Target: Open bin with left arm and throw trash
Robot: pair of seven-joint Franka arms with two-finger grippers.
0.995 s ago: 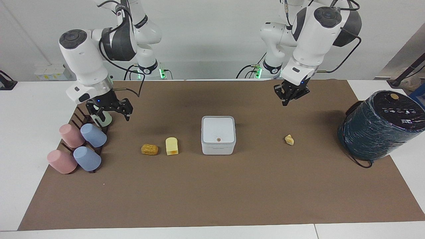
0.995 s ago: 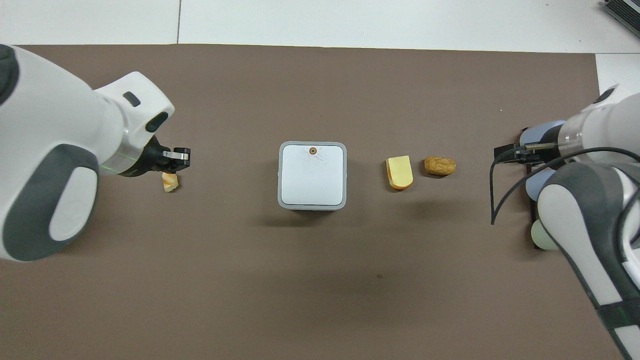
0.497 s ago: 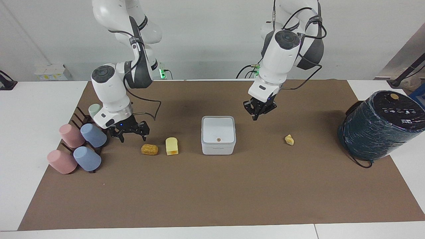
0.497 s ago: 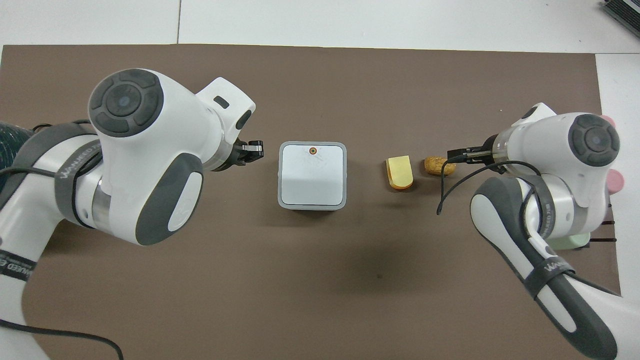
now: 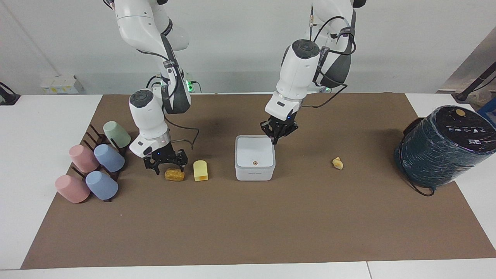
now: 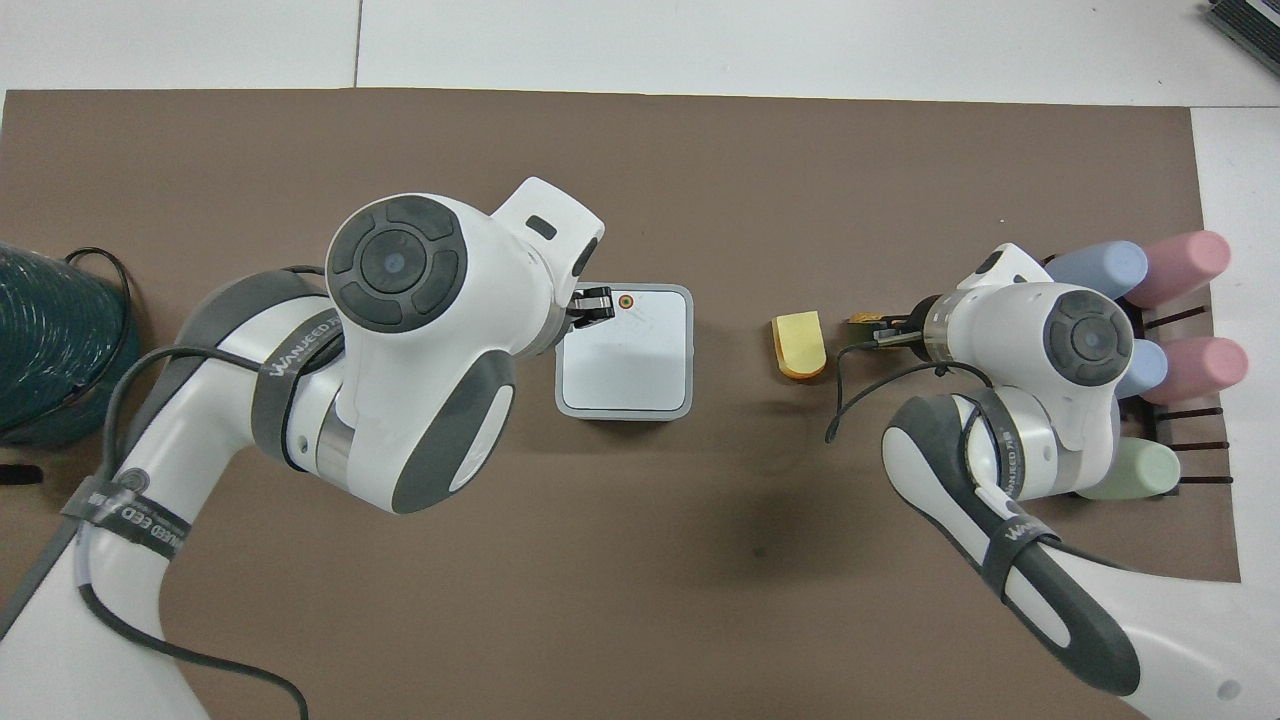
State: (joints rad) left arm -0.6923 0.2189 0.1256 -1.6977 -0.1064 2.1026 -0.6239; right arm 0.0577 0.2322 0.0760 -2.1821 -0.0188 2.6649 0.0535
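The bin (image 5: pixel 255 157) sits shut at the middle of the tabletop (image 5: pixel 248 217), its lid flat, with an orange dot (image 5: pixel 255 163) near the lid edge farther from the robots. It looks like light, stiff, smooth plastic. Being that light, it will probably slide or tip if pushed sideways, so my guess is that the lid wants a straight downward press on the dot, or a lift at that edge.

The left claw (image 5: pixel 276 140) hangs over the corner of the bin on the left arm's side, at the lid edge farther from the robots, its fingertips together. In the overhead view the left claw (image 6: pixel 597 303) lies just beside the dot, so it is almost in place. From the facing view I cannot tell whether the tips touch the lid.

The trash is in three pieces. A brown bread-like lump (image 5: pixel 174 174) and a pale yellow toast-shaped block (image 5: pixel 200 170) lie side by side between the bin and a rack of cups (image 5: pixel 93 168). A small tan scrap (image 5: pixel 337 163) lies alone between the bin and a dark wrapped cylinder (image 5: pixel 441 145). All three look light and somewhat soft; a gentle pinch across the narrow width should do, though the scrap may crumble.

The right claw (image 5: pixel 169 167) stands spread wide, low over the brown lump, fingers straddling it and holding nothing.
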